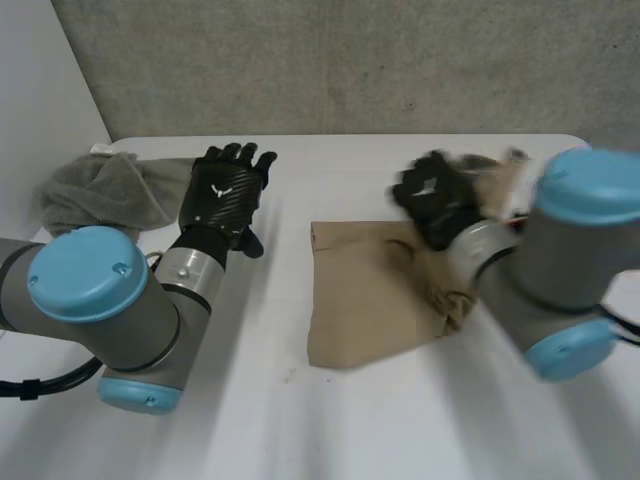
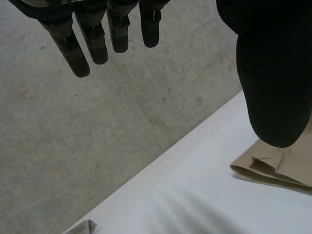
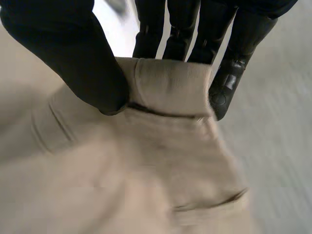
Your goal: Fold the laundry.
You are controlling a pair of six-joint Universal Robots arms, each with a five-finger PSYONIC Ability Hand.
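Observation:
A tan garment [image 1: 365, 295] lies partly folded on the white table [image 1: 300, 420], right of centre. My right hand [image 1: 435, 195] is at its far right part, lifted a little. In the right wrist view its thumb [image 3: 73, 58] and fingers [image 3: 234, 58] pinch a rolled edge of the tan cloth [image 3: 170, 85], which hangs below the palm. My left hand [image 1: 225, 190] hovers flat over the table's left half, beside the grey cloth. Its fingers [image 2: 83, 44] are straight and hold nothing. A corner of the tan garment [image 2: 278, 165] shows beyond its thumb.
A grey cloth [image 1: 105, 190] lies bunched at the table's far left corner. The grey concrete wall [image 1: 350, 60] rises behind the table's far edge. Bare table lies between the two hands and along the front.

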